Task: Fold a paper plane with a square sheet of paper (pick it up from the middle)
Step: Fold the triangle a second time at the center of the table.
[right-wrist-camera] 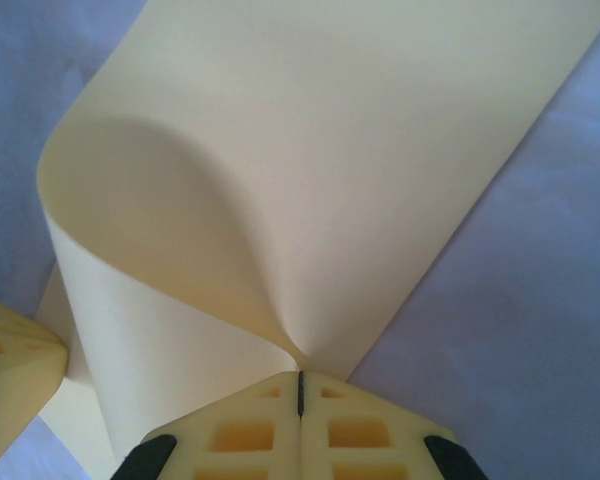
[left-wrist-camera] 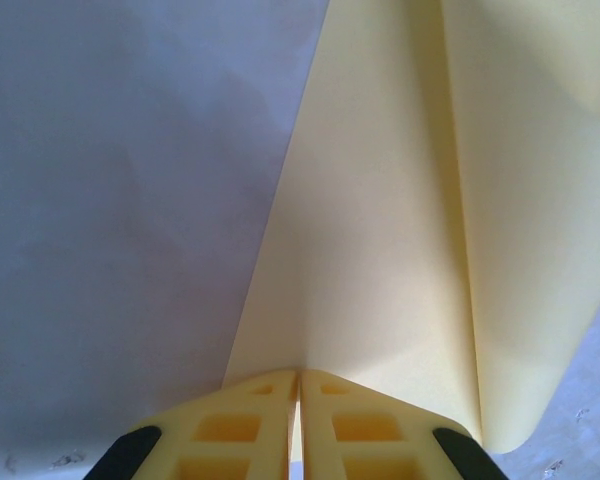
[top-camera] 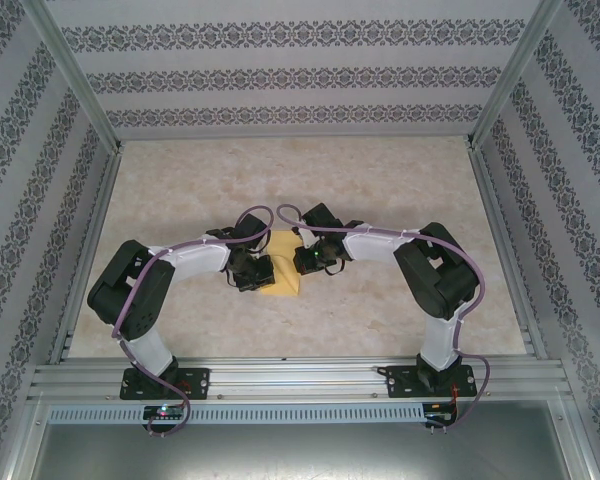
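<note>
The square sheet of paper (top-camera: 283, 285) is pale yellow and lies mid-table between my two grippers. My left gripper (top-camera: 267, 268) is slightly open at one edge of it; in the left wrist view the fingers (left-wrist-camera: 260, 420) are close to the sheet (left-wrist-camera: 400, 200), which rises away with a long crease. From the other side, my right gripper (top-camera: 298, 258) pinches the sheet (right-wrist-camera: 310, 130), which curls over in a loop to the left of the fingers (right-wrist-camera: 360, 430). A left fingertip (right-wrist-camera: 10, 360) shows beside that loop. The paper plane is out of view.
The marbled beige table (top-camera: 380, 190) is walled by patterned panels and metal frame posts (top-camera: 75, 80). An aluminium rail (top-camera: 300, 380) carrying both arm bases runs along the near edge.
</note>
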Robot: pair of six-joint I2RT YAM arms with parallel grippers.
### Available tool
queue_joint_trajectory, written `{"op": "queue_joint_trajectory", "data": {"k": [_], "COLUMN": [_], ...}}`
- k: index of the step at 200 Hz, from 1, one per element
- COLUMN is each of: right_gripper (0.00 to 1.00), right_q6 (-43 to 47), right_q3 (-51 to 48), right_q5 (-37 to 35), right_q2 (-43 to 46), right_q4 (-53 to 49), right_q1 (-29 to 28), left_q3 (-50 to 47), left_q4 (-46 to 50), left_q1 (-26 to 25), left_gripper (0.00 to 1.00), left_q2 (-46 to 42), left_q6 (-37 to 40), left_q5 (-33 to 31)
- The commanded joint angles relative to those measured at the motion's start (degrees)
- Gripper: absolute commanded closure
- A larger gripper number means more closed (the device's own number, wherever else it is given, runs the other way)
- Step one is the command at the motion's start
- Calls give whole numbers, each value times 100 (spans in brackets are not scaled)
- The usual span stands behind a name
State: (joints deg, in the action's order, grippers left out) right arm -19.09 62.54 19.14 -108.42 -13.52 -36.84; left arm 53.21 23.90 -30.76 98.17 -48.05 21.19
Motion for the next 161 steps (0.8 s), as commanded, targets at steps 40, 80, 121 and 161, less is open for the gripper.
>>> {"op": "queue_joint_trajectory", "data": {"k": [40, 80, 121, 161], "right_gripper": [94, 94, 95, 95], "right_q6": [46, 57, 30, 46], "right_q3": [-75, -70, -119, -76], "right_q5": [-112, -112, -139, -113], "right_q2": [-130, -119, -66, -135], "right_q4": [-69, -81, -44, -80], "right_q1": [45, 45, 37, 39], "left_q3": [-103, -107, -143, -371], "left_q4": [107, 97, -75, -893], "left_q1": [-17, -20, -17, 165], "left_gripper": [87, 87, 88, 97], "left_q2": [11, -24, -382, -796], "left_q6": [68, 67, 58, -253], "left_q5": [-271, -279, -222, 170]}}
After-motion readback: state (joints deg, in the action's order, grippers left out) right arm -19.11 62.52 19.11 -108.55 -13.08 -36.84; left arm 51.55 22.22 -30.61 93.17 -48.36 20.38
